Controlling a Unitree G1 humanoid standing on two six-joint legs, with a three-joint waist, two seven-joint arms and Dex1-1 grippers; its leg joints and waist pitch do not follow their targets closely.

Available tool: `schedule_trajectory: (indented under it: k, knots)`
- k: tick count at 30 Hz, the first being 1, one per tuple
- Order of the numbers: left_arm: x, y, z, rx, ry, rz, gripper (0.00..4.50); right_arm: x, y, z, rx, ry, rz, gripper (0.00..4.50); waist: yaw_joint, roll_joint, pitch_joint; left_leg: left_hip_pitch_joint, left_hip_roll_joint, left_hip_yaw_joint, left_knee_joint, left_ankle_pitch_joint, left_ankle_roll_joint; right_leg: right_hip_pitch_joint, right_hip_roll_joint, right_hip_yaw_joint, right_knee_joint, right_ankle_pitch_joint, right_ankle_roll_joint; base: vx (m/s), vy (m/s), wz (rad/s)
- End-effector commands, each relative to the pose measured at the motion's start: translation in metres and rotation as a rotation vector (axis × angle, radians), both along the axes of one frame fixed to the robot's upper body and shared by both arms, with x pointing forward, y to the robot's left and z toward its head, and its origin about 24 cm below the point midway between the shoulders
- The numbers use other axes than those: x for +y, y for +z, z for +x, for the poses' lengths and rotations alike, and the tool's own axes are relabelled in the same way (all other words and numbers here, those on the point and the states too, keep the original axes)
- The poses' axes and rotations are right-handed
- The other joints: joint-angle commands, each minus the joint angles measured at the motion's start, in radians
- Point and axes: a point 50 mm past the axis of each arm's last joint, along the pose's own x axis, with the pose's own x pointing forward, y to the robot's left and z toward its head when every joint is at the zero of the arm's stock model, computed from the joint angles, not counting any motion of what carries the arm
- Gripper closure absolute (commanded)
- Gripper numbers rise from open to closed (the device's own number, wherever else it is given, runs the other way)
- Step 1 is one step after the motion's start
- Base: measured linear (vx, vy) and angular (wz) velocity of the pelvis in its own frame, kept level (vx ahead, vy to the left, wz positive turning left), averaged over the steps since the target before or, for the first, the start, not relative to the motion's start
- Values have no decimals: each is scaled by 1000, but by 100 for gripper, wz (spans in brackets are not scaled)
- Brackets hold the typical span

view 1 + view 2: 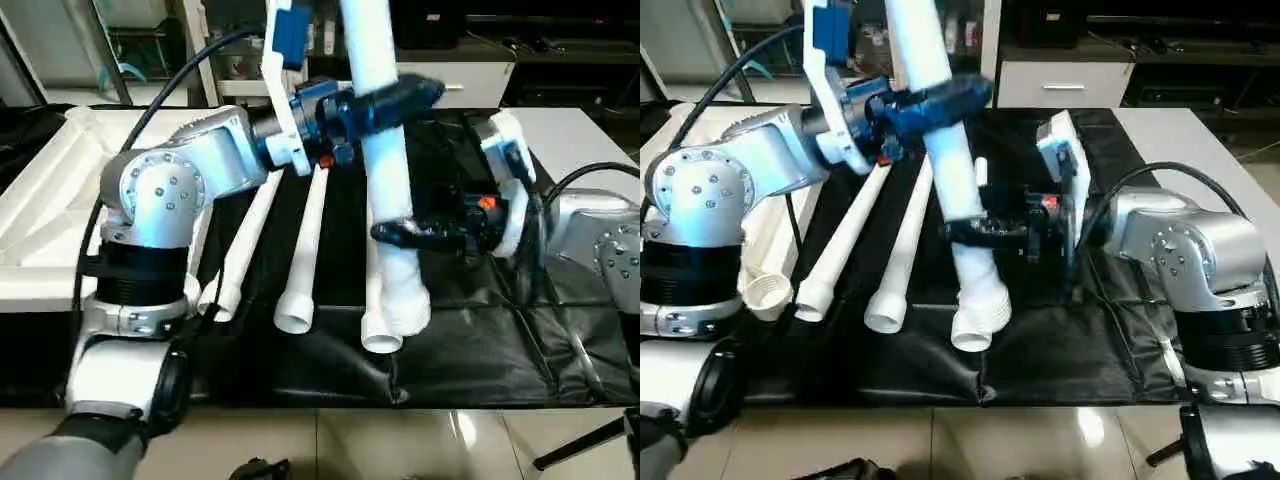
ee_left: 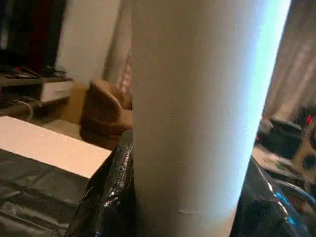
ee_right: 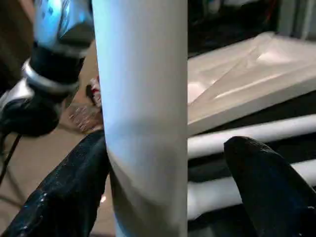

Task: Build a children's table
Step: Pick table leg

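A white table leg [image 1: 385,170] stands tilted over the black mat, its wide end [image 1: 405,305] low. My left gripper [image 1: 385,100] is shut on the leg's upper part, and the tube [image 2: 197,113] sits between its fingers. Lower down, my right gripper [image 1: 395,232] is open around the same leg [image 3: 143,108]. One finger [image 3: 64,197] lies against it and the other finger [image 3: 266,182] stands off with a gap. Three more legs [image 1: 305,250] lie side by side on the mat. The white table top [image 1: 40,200] lies at the left, ribbed side up.
A black mat [image 1: 480,340] covers the work surface, with a bare white strip [image 1: 580,125] at the far right. Cables [image 1: 580,180] trail from both arms. A white cabinet [image 1: 480,75] stands behind. Tiled floor [image 1: 400,440] runs along the near edge.
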Motion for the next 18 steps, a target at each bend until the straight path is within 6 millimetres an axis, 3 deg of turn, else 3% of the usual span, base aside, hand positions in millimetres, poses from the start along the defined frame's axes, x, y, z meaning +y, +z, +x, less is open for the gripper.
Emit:
schedule_trajectory:
  k: [1, 2, 18]
  knots:
    - [-4, 12, -5, -74, -39, 24, 279, 4, 1, -5, 5, 55, -22, 53, 4, -11, -75, 29, 47, -16, -76, -190, 9, 46, -41, 18, -66, -137, -290, 0, 0, 0]
    - [-4, 13, -5, -83, -47, 30, 279, 5, -1, -6, 14, 66, -26, 53, 4, -14, -75, 29, 46, -16, -76, -187, 10, 46, -41, 19, -67, -136, -289, 0, 0, 0]
    - [-11, 12, -13, -147, -184, 67, 279, 18, -20, -10, 22, 130, -157, 53, 7, -13, -76, 28, 47, -15, -74, -175, 7, 46, -44, 20, -63, -136, -295, 0, 0, 0]
